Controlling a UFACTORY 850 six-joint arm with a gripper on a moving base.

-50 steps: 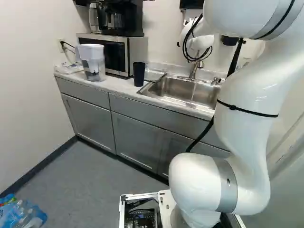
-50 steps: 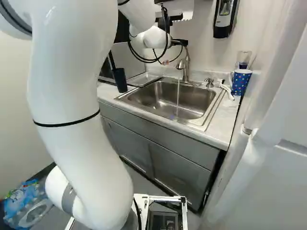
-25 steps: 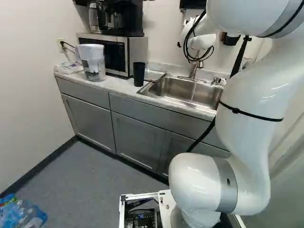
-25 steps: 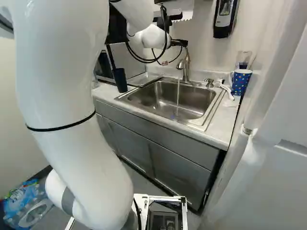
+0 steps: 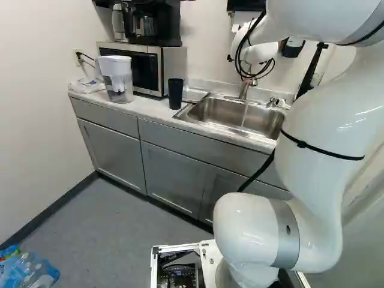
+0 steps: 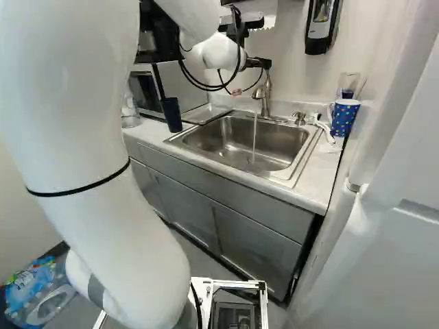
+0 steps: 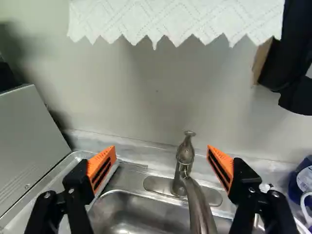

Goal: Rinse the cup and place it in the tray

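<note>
Along that pale countertop [image 6: 317,185]: white-lidded clear pitcher [image 5: 118,78]; boxy silver-and-black microwave [image 5: 141,69]; tall black cup [image 5: 176,94]; shallow metal tray [image 6: 206,113]; inset steel sink [image 6: 236,144]; blue dotted cup [image 6: 345,118].

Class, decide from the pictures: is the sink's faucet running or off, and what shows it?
Running: the right base view shows a thin stream of water falling from the faucet into the sink.
</note>
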